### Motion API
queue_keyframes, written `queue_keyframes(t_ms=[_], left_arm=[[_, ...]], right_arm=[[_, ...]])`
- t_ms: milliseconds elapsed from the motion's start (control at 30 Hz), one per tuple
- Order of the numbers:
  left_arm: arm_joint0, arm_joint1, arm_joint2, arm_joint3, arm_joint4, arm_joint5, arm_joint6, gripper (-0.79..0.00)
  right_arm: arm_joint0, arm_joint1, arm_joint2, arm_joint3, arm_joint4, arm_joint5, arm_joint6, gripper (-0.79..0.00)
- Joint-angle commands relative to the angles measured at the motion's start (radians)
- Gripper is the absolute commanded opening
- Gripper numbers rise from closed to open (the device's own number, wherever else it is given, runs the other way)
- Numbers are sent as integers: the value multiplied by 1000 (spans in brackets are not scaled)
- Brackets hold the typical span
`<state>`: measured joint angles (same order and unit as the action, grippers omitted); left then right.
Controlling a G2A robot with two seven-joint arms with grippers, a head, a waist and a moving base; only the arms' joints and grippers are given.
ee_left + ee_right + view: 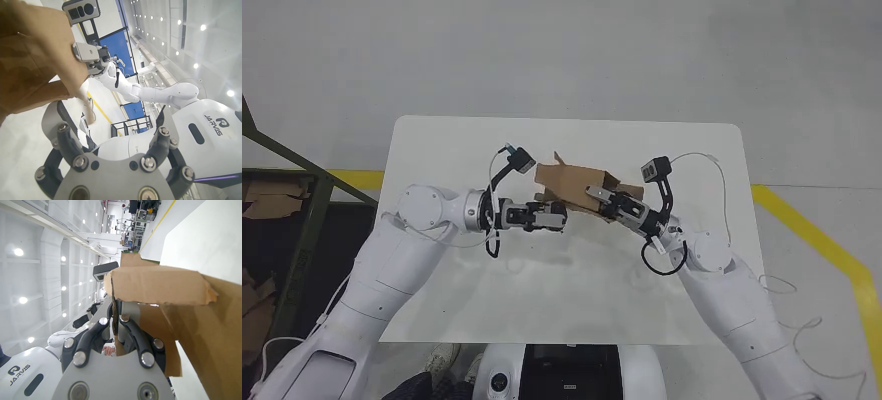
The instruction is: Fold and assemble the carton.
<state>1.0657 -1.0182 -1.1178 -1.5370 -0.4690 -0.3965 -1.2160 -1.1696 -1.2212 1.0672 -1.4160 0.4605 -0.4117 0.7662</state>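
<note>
I see the carton (pixel 577 183) over the middle of the table (pixel 442 300), between both arms. The right gripper (pixel 604 198) is pinched tight on the edge of one cardboard wall. The left gripper (pixel 111 111) sits just beside a carton flap, fingers spread wide, gripping nothing. Can't tell if it touches.

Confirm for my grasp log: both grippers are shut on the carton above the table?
No. Only the right gripper is shut on the carton above the table; the left wrist view shows the left gripper open beside it.
</note>
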Motion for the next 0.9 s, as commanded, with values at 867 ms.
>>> queue_keyframes(t_ms=[867], left_arm=[[118,33,-178,-43,-57,-30,36,0]], right_arm=[[-36,8,62,3,50,-15,63,-785]])
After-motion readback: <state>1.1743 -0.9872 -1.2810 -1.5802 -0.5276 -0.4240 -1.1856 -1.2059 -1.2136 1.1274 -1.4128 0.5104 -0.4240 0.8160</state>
